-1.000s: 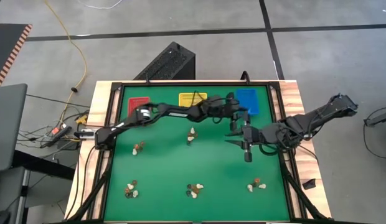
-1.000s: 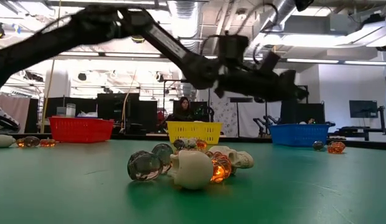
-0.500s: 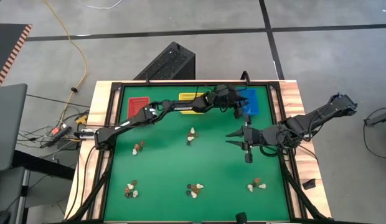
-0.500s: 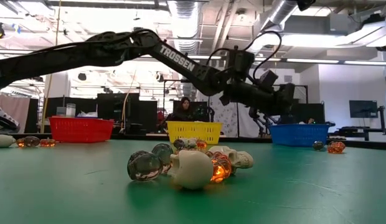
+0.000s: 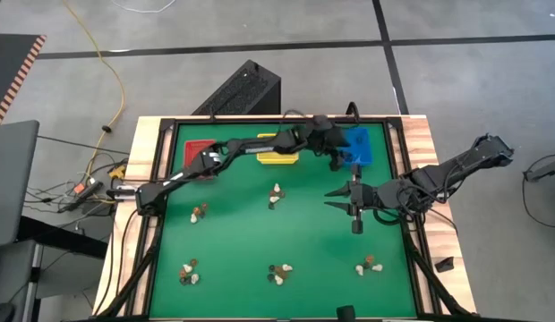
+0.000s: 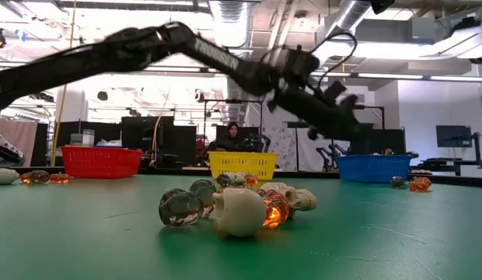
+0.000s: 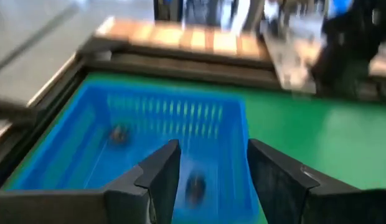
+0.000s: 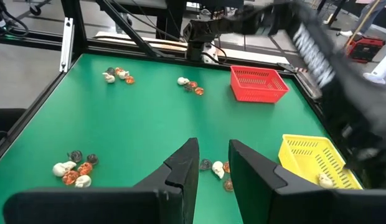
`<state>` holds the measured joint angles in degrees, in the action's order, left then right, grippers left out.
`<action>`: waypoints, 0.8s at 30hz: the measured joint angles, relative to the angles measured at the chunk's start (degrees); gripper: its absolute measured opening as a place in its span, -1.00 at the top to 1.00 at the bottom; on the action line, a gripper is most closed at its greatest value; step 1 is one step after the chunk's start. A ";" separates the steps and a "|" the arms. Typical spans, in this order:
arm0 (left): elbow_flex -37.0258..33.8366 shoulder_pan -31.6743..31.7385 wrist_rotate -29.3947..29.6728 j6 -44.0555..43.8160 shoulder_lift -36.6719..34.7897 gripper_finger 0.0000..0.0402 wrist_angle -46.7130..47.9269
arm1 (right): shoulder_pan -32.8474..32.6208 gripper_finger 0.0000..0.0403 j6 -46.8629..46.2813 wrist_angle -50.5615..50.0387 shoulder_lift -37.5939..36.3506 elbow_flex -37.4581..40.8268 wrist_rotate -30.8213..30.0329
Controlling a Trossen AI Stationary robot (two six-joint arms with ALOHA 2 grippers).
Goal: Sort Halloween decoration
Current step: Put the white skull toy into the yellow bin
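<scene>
The left arm reaches across the far side of the green table (image 5: pixel 251 228), and the left gripper (image 5: pixel 337 158) hangs over the blue bin (image 5: pixel 358 145) at the far right. In the left wrist view its fingers (image 7: pixel 160 174) are spread apart with nothing between them, and two small dark trinkets (image 7: pixel 194 186) lie on the floor of the blue bin under them. The right gripper (image 5: pixel 336 199) waits high over the table on the right side, nearer than the blue bin; its fingers (image 8: pixel 182 169) are also apart and empty. The Halloween decoration (image 5: pixel 276 193) lies in small piles on the green surface: two in the middle band and three along the near edge. The yellow bin (image 5: pixel 278 148) stands at the far middle and holds one pale piece in the right wrist view. The red bin (image 5: pixel 198 153) stands at the far left.
</scene>
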<state>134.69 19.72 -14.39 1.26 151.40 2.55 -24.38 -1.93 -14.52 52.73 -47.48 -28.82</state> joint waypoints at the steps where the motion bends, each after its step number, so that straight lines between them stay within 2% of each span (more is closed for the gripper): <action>1: 0.00 0.42 0.13 2.06 -2.01 0.12 5.48 | 0.00 0.41 0.21 0.00 0.00 0.00 0.00; 4: 0.00 1.43 3.85 8.99 -9.27 0.12 22.44 | 0.03 0.41 0.54 0.02 0.00 0.00 0.00; 7: 0.22 2.05 11.05 14.94 -16.84 0.12 38.44 | 0.11 0.41 1.03 -0.02 0.01 0.00 0.04; 10: 0.10 2.29 19.35 16.53 -22.30 0.12 52.37 | 0.75 0.41 2.20 0.16 0.00 0.00 0.20; 12: -0.09 2.35 22.50 16.56 -25.34 0.12 59.36 | 1.58 0.41 2.44 0.18 0.08 0.00 0.22; 17: 0.16 2.51 25.32 12.97 -34.04 0.13 72.98 | 4.78 0.41 2.44 0.31 1.69 0.00 0.22; 22: -0.07 2.16 28.25 5.74 -38.99 0.16 86.39 | 8.04 0.41 2.49 0.74 7.29 0.00 0.37; 24: -0.37 1.60 29.09 2.96 -41.81 0.16 87.69 | 9.34 0.41 2.60 2.29 10.48 0.02 0.45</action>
<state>134.33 21.31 14.70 4.22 109.59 90.23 -15.04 0.67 -12.24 63.21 -47.46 -28.36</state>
